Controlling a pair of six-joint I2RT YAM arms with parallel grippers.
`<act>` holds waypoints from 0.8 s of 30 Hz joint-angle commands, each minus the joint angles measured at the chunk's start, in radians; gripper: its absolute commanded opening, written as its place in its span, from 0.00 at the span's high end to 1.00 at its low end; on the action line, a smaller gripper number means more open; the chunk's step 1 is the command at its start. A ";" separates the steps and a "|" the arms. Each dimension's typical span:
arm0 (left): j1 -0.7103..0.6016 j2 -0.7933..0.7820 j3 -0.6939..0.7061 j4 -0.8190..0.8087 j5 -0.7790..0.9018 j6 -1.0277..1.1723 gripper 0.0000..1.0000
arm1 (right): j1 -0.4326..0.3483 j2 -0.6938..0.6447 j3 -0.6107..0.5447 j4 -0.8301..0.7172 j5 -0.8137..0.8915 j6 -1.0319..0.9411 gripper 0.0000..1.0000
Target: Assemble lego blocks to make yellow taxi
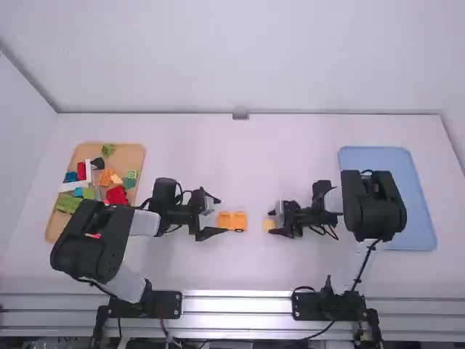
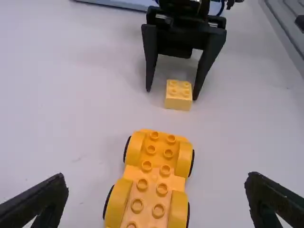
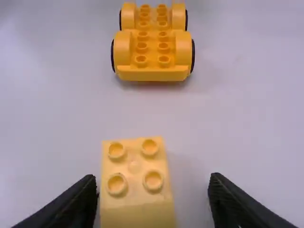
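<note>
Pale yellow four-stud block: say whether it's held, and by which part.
The pale yellow four-stud block isn't held; the right gripper stands open around it.

My two arms are black and white. In the lower left of the high view, my left arm has a bulky, rounded black casing (image 1: 81, 243) and a smooth white link (image 1: 144, 222); right of centre, my right arm has a lobed black casing (image 1: 374, 206) and a short white link (image 1: 333, 201). Both wrists are black, with thin dark cables looping beside them. My left gripper (image 1: 221, 216) and right gripper (image 1: 272, 220) are black too, each with two fingers. In the left wrist view, at top centre, the right one has a broad crosspiece and tapering prongs. Dark plates (image 1: 309, 306) dotted with small round marks sit at the arms' bases, and a thin red wire (image 1: 163, 325) runs by the left one.
</note>
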State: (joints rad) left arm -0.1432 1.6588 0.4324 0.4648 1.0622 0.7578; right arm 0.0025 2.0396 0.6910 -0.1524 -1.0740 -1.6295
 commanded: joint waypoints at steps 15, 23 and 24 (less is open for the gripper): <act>-0.016 0.040 0.002 0.005 0.021 0.092 0.01 | -0.002 0.013 0.049 -0.093 -0.058 0.009 0.76; -0.028 0.155 0.002 0.115 -0.030 0.124 0.00 | 0.027 -0.006 0.195 -0.414 -0.049 -0.136 0.76; -0.028 0.171 0.002 0.138 -0.035 0.122 0.00 | 0.028 -0.006 0.208 -0.446 -0.052 -0.163 0.75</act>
State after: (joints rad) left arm -0.1616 1.8053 0.4328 0.5941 1.0378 0.8650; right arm 0.0235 2.0586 0.8745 -0.5728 -1.1091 -1.7077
